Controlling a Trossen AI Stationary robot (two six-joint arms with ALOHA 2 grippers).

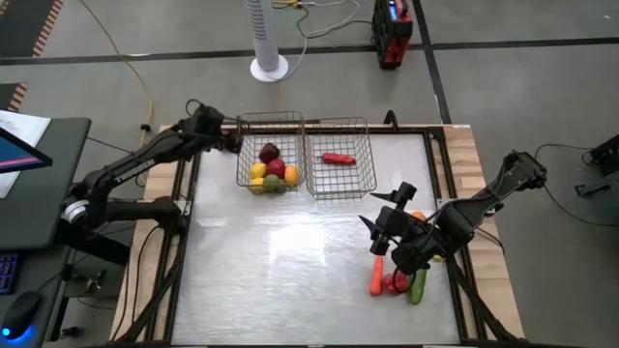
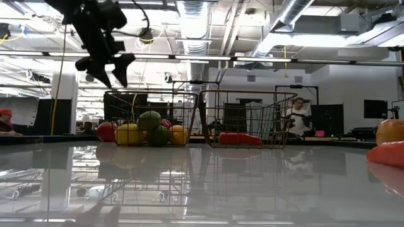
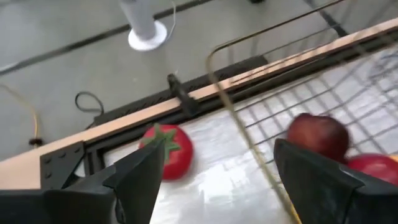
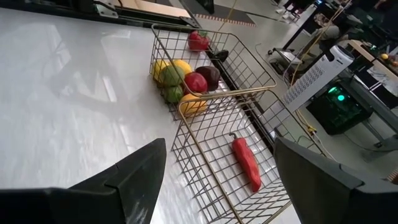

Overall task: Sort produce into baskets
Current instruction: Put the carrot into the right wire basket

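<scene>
Two grey wire baskets stand side by side at the far edge. The left basket holds a dark red apple, a red apple, two yellow fruits, an orange and green limes. The right basket holds a red chili. A red tomato rests on the table just outside the left basket's left wall. My left gripper is open, above the tomato, touching nothing; it also shows in the low view. My right gripper is open and empty, above the table's right part, aimed at the baskets.
A carrot, a cucumber, small red pieces and an orange lie together on the table at the near right, beside and partly under my right arm. The table's middle and near left show bare white surface.
</scene>
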